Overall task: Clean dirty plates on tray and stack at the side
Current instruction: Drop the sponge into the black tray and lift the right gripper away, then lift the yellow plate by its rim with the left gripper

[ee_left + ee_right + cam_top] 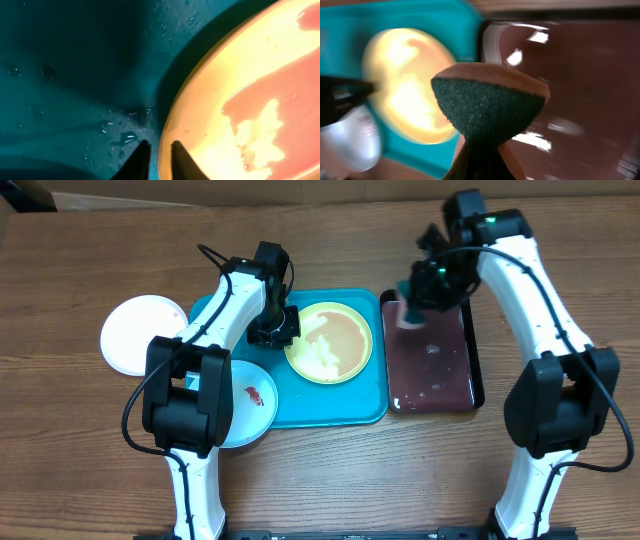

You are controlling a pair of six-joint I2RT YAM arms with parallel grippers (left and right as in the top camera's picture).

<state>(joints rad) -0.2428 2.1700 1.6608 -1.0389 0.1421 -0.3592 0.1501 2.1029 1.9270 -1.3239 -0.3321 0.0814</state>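
The yellow-green plate [328, 342] lies on the turquoise tray [340, 408] with reddish water pooled on it. My left gripper [272, 330] is slightly open at the plate's left rim; in the left wrist view its fingers [159, 160] straddle the rim of the plate [210, 100], one on the tray [75, 75] side. The pale blue plate [240, 415] with a red smear overlaps the tray's front left corner. The white plate [140, 335] lies on the table to the left. My right gripper [412, 310] is shut on a green-faced sponge [485, 107], held over the black tray.
The narrow black tray [432, 360] of reddish water sits right of the turquoise tray and also shows in the right wrist view [580, 75]. Bare wooden table lies in front of and behind the trays.
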